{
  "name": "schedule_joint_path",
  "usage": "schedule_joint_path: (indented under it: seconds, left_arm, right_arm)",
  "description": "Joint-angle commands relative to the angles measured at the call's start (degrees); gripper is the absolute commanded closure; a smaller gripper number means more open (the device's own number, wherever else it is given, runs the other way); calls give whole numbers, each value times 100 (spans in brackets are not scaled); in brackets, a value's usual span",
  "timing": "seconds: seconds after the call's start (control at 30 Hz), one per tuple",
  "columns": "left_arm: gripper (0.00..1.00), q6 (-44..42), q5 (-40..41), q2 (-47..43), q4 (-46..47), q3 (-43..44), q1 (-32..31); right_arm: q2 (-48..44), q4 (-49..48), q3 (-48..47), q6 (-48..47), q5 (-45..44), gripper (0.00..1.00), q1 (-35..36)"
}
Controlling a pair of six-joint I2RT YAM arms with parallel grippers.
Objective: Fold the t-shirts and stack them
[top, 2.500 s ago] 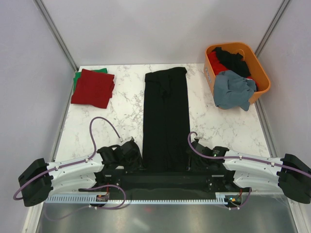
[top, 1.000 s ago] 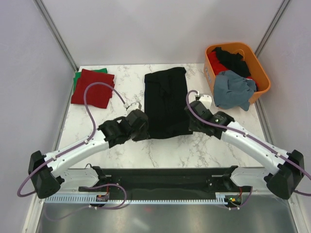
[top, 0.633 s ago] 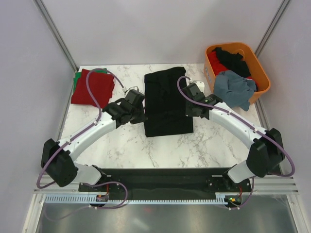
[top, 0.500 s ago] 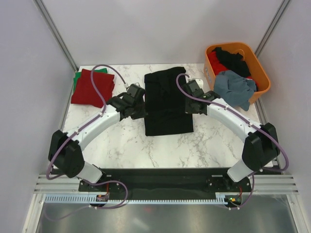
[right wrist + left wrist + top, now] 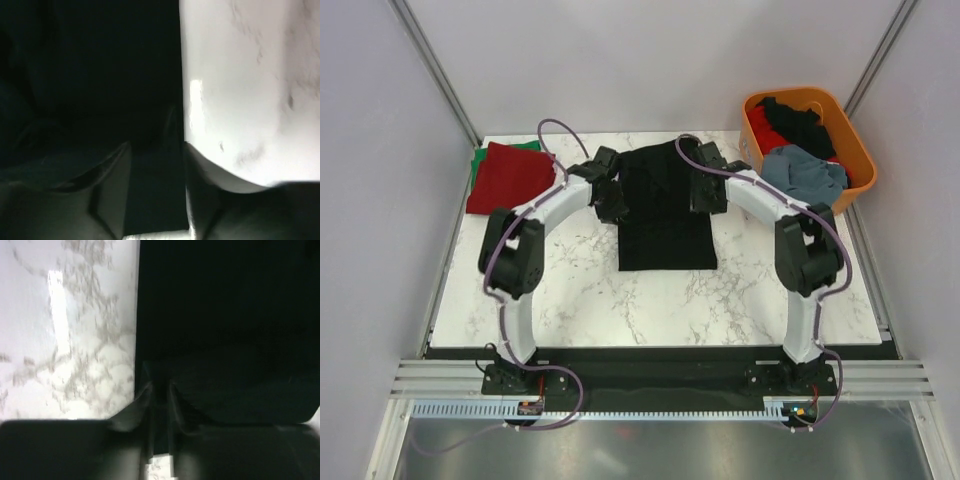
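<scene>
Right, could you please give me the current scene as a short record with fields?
black t-shirt: folded flat, centre of the table
left gripper: partly open at its left edge, about halfway along
right gripper: at its right edge, about halfway along; grip unclear
dark red t-shirt: folded, on the green t-shirt, far left
orange basket: far right, holding grey-blue t-shirt and other cloth

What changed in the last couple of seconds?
The left gripper and right gripper carried the near end of the black t-shirt away from the bases, folding it in half. The dark red stack and orange basket stayed put.
</scene>
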State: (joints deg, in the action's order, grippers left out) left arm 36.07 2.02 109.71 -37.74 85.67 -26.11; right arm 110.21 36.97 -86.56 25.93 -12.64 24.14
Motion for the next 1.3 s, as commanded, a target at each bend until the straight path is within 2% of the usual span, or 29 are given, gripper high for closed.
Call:
schedule_joint_path:
  seconds: [0.0,0.03,0.07,0.1,0.17,0.2,0.23,0.27,0.37,0.4,0.43,0.6,0.67,0.7,0.8,0.9,1.27]
  left_arm:
    - [61,-268,-578,1074,-242,1314,482]
    - [53,-259,-684,1279,-695,1686,562]
    - [48,-268,-773,1490,-918,2082,624]
    - [42,-302,-895,1701,-1163,2764,703]
    - [37,-478,-905,1738,-1613,3252,739]
    - [28,-505,-810,1677,-1675,3402,730]
    - [26,-548,-765,1398,-1693,3352,730]
    - [24,-549,-747,1247,-1676,3238,739]
    - [22,-523,-677,518,-1553,2405,721]
    - [23,-488,-729,133,-1344,1749,704]
    - [24,-470,-790,130,-1202,1386,695]
    - [30,-198,-1203,-1363,52,-1107,555]
    - [31,-66,-1362,-1680,476,-1708,510]
    - [32,-13,-1484,-1942,660,-2225,467]
    - [32,180,-1713,-2190,1452,-3026,379]
    - [32,373,-1915,-2208,2024,-3467,343]
    - [30,558,-1951,-2226,2956,-4031,308]
  right_arm:
    - [833,35,-1227,-203,323,41,-295]
    - [1261,256,-1666,-220,367,18,-400]
    - [1431,667,-2471,-246,359,12,-445]
    - [1528,854,-2827,-247,342,9,-480]
    - [1478,1197,-3347,-317,280,7,-542]
    - [1329,1198,-3280,-308,237,6,-533]
    - [901,1164,-3105,-256,288,6,-533]
    - [627,911,-2459,-203,358,6,-533]
    - [-542,148,-630,87,789,6,-498]
    - [-1093,-30,228,235,955,6,-446]
    - [-1333,-171,619,237,1018,6,-428]
    - [-2521,-998,2616,790,1510,9,-340]
    - [-2829,-1287,3308,895,1581,11,-331]
    - [-2873,-1376,3478,948,1572,12,-340]
    - [-2857,-1903,3971,914,1765,15,-340]
    - [-2593,-2290,4200,896,1871,16,-349]
    - [-2329,-3117,4824,993,1888,23,-393]
